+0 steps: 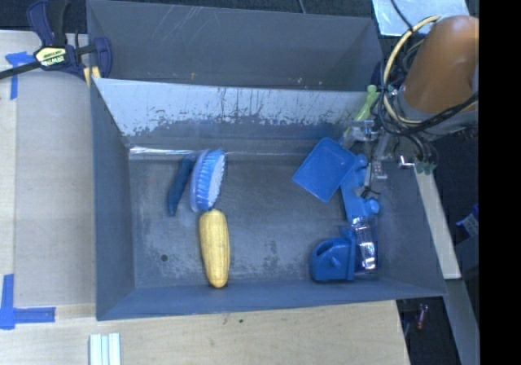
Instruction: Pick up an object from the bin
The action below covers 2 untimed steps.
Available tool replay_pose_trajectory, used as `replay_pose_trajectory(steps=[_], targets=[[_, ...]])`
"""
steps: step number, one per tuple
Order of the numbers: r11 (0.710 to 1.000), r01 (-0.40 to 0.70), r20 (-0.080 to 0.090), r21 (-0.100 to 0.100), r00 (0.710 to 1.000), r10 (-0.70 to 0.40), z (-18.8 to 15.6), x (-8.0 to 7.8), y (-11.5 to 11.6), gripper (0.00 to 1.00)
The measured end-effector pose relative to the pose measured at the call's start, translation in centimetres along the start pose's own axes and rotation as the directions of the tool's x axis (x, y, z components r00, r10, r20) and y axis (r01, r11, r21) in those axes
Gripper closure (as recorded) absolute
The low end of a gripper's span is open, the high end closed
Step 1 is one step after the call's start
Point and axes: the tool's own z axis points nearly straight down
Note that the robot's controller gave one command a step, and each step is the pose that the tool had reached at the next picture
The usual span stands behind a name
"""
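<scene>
Dim, even light; pale sheen on bin (244,111) rear wall; shadows soft, v. short.

One camera looks steeply down into the grey bin (244,54) from its near side, close in; the arm (435,62) enters from the right.

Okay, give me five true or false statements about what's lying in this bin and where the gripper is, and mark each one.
1. The yellow corn cob lies on the floor of the bin, left of the middle. True.
2. The brush with white bristles lies against the right wall. False: it lies left of the middle, just behind the corn cob.
3. The gripper is at the bin's right side, beside the flat blue piece. True.
4. The corn cob is between the gripper's fingers. False: it lies on the floor, well apart from the gripper.
5. A chunky blue thing sits near the front right corner. True.
</scene>
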Motion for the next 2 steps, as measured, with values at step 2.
replay_pose_trajectory(steps=[2], targets=[[0.975,0.221,0.026,0.009,0.975,-0.221,7.5,7.9,0.5,0.00]])
